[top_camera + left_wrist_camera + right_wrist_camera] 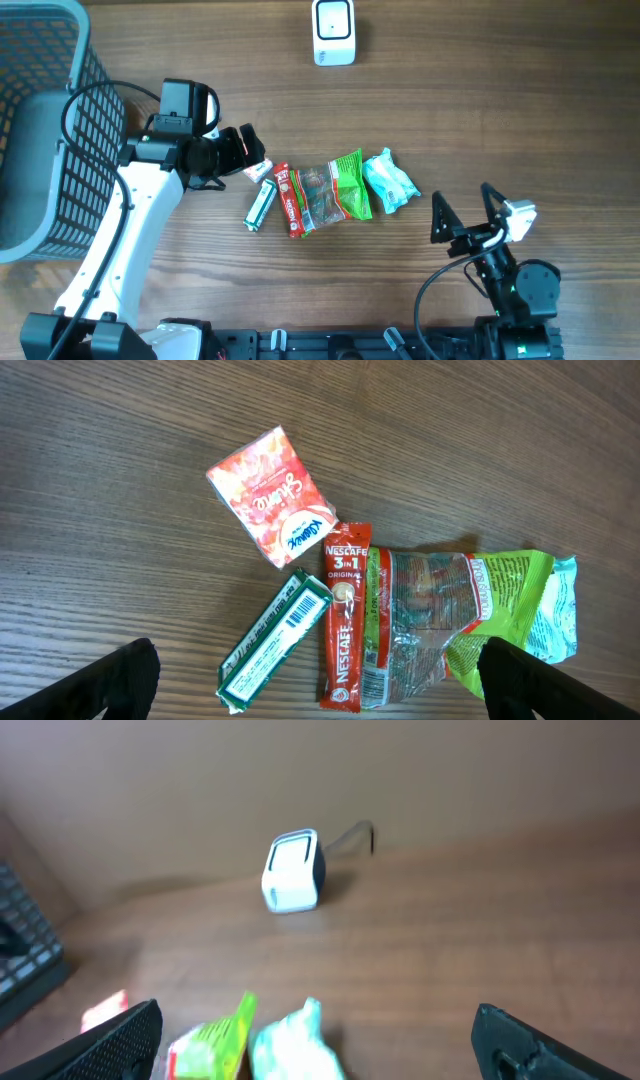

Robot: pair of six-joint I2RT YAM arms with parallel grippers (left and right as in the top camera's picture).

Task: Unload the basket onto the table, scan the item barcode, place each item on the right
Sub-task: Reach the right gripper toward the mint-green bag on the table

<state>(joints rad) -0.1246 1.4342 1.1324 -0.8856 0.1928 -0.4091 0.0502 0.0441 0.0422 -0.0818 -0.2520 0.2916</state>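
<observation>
Several items lie mid-table: a red tissue packet (270, 495), a green box (275, 642) with its barcode facing up, a red Nescafe stick (343, 615), a clear-and-green snack bag (460, 615) and a teal packet (390, 182). The white barcode scanner (333, 32) stands at the far edge. My left gripper (250, 152) hovers open over the items' left end, its fingers (110, 685) spread to either side of the box, stick and bag. My right gripper (463, 205) is open and empty to the right of the teal packet (295, 1045), facing the scanner (293, 870).
A grey mesh basket (40, 120) fills the far left of the table. The left arm reaches from the front edge up past the basket. The scanner's cable runs off the far edge. Bare wood separates the items from the scanner.
</observation>
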